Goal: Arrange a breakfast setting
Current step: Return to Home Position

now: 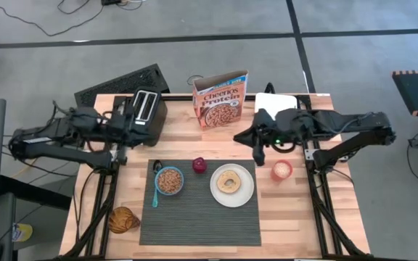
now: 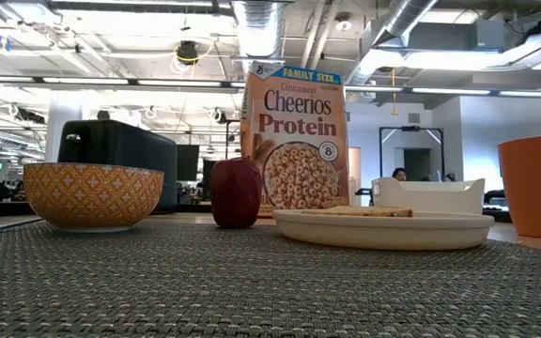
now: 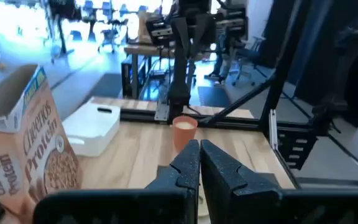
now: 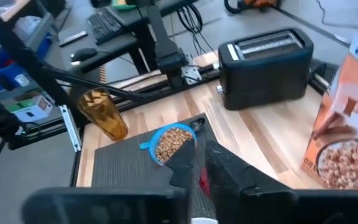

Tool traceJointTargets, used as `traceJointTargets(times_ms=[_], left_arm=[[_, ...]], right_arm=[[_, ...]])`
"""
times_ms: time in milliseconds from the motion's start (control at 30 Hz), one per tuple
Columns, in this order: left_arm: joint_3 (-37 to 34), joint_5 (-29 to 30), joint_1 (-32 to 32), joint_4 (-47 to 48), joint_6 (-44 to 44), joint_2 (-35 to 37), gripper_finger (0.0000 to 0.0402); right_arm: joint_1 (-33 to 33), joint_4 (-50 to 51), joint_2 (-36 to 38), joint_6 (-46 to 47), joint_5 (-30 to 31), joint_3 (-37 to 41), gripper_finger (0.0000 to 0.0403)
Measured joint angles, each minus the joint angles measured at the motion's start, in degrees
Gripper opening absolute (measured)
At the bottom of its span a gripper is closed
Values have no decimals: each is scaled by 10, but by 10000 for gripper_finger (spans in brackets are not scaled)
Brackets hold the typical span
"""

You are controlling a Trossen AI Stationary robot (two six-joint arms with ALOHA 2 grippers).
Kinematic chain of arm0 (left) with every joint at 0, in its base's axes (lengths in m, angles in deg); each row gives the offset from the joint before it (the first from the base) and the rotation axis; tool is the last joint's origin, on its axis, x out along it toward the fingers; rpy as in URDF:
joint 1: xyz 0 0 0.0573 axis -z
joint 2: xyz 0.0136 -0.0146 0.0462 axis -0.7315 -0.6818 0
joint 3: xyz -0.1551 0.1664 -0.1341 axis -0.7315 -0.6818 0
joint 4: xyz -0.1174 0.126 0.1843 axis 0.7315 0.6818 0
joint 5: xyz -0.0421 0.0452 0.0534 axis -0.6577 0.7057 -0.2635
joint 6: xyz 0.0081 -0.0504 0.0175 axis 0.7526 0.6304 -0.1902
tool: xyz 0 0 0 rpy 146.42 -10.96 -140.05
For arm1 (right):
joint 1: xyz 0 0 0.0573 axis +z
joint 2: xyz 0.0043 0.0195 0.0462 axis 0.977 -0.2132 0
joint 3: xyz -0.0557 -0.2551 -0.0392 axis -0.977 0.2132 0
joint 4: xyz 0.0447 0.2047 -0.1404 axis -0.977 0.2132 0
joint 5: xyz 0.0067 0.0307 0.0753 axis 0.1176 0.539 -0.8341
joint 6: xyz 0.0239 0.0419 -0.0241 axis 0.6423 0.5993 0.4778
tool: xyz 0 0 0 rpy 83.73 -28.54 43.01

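Observation:
A dark grey ribbed placemat (image 1: 198, 217) lies on the table's near middle. On it stand a small blue bowl (image 1: 169, 180) filled with cereal, a blue-handled spoon (image 1: 155, 192) to its left, a dark-red fruit (image 1: 199, 165) and a round white plate (image 1: 232, 185) bearing a tan bagel (image 1: 230, 179). My left gripper (image 1: 122, 139) is shut and empty, raised near the toaster. My right gripper (image 1: 258, 152) is shut and empty, raised to the right of the fruit. In the low view the bowl (image 2: 92, 195), fruit (image 2: 236, 192) and plate (image 2: 383, 228) show.
A black toaster (image 1: 147, 109) stands at the far left, a Cheerios box (image 1: 220, 99) at the far middle, a white open container (image 1: 276, 104) at the far right. An orange cup (image 1: 281, 170) stands right of the plate, an amber glass (image 1: 123, 219) left of the placemat.

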Motion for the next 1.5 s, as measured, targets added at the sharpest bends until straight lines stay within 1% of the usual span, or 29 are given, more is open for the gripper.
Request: traceJointTargets(times_ms=[100,167,267,433,567,633,700,800,900,967,1033,1167,1233,1400,1500], left_arm=[[-33,-8,0,-22,-20,33,0],[-64,-9,0,-43,-22,60,0],[-118,-28,0,-79,-21,101,0],[-199,-48,0,-146,5,167,0],[-235,-38,0,-154,39,202,0],[-244,-22,0,-137,47,211,0],[-248,-5,0,-114,48,216,0],[-252,10,0,-73,49,216,0],[-252,9,0,-37,49,214,0],[-252,10,0,-36,35,209,0],[-253,12,0,-41,15,207,0],[-261,3,0,-71,-31,215,0],[-276,1,0,-104,-45,223,0],[-338,24,0,-213,-46,240,0],[-367,23,0,-240,-32,246,0]], right_arm=[[9,0,15,-19,0,0,29],[16,-1,25,-28,0,0,17],[29,-13,40,-41,0,0,19],[52,-48,76,-59,0,14,42],[65,-101,135,-65,0,89,27],[68,-131,171,-65,0,135,18],[72,-163,207,-66,0,180,18],[69,-188,259,-66,3,244,35],[65,-201,311,-64,35,301,59],[64,-205,346,-65,52,334,64],[64,-208,384,-64,54,368,65],[64,-220,463,-65,54,430,55],[64,-224,513,-64,54,459,49],[64,-228,622,-62,54,526,33],[64,-200,671,-42,63,555,29]])
